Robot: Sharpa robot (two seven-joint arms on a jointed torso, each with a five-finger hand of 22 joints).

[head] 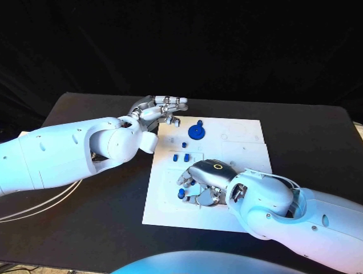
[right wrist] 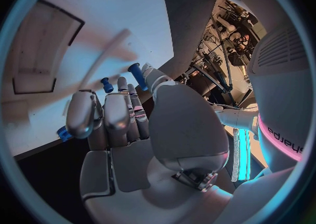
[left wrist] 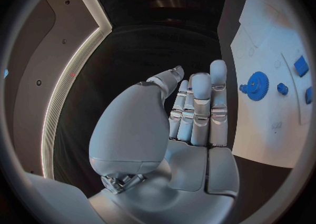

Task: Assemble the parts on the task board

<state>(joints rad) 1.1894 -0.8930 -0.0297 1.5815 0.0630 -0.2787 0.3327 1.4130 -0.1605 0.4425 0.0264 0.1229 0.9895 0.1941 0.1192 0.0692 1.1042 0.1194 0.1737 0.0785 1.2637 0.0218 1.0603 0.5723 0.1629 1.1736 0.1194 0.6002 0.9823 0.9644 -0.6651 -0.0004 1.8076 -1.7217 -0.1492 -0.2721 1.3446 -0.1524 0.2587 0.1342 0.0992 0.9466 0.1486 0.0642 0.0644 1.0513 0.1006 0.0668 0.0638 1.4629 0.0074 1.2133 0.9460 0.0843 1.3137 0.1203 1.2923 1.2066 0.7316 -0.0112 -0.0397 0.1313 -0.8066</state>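
Task board point(head: 239, 149) carries blue gear point(head: 196, 132); right robot hand point(head: 205, 184) hovers over it.

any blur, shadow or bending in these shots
Head view: sharp, with black surroundings around the lit board. Right wrist view: streaky blur and finger shadows on the board beyond the right hand. Left wrist view: fisheye curves the board's edge beside the gear.

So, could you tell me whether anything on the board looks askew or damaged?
Nothing stands out. The board lies flat, the gear and small blue parts rest on it, and nothing looks broken or spilled.
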